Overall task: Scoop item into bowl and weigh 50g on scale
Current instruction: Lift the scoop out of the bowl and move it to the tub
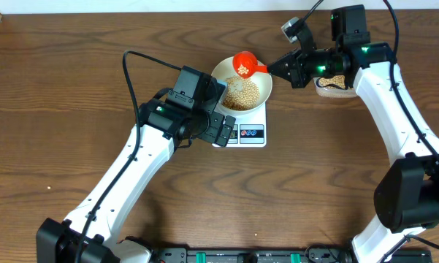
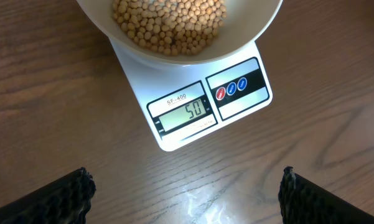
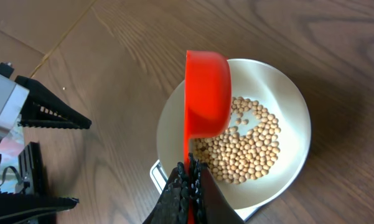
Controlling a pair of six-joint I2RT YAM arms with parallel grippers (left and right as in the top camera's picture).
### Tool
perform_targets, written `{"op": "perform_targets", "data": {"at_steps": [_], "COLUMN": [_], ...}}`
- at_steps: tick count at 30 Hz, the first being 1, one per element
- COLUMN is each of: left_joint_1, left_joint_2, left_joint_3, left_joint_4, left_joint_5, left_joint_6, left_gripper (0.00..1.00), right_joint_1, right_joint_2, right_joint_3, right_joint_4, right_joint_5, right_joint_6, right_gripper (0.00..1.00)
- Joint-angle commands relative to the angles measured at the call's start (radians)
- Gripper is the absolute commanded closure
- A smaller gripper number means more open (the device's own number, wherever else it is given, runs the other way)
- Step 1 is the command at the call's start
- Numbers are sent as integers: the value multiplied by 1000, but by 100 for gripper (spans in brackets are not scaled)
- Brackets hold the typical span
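The white bowl (image 1: 220, 73) stands on the white scale (image 1: 250, 136) and holds a heap of tan beans (image 1: 245, 95). In the left wrist view the scale (image 2: 236, 106) shows 50 on its display, with the bowl (image 2: 252, 31) and beans (image 2: 168, 25) above it. My right gripper (image 1: 272, 68) is shut on the handle of a red scoop (image 1: 243, 64), which hangs over the bowl's far rim with a few beans in it. The right wrist view shows the scoop (image 3: 206, 93), gripper (image 3: 190, 171), bowl (image 3: 295, 106) and beans (image 3: 249, 149). My left gripper (image 2: 187, 193) is open over bare wood in front of the scale.
A clear tub (image 1: 332, 85) with beans sits at the back right, partly under the right arm. The left arm's black wrist (image 1: 193, 98) hovers close to the bowl's left side. Brown wooden table (image 1: 73, 109) spreads all around.
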Motion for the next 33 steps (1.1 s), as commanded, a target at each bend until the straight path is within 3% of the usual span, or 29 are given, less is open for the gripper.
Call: {"op": "perform_targets", "data": {"at_steps": [1, 17, 33], "left_joint_1": [2, 2, 2], "left_joint_2": [10, 10, 10], "left_joint_3": [-10, -10, -10], "left_joint_4": [-1, -1, -1], "left_joint_5": [-10, -10, -10], "left_joint_6": [2, 2, 2], "left_gripper": [3, 4, 4], "right_joint_1": [-2, -85, -387], "right_joint_2": [-25, -103, -142], "right_joint_3": [-3, -3, -3], "right_joint_4": [0, -1, -84], "right_joint_5": [-36, -39, -50], "right_joint_6": [10, 11, 40], "right_gripper": [99, 99, 99]}}
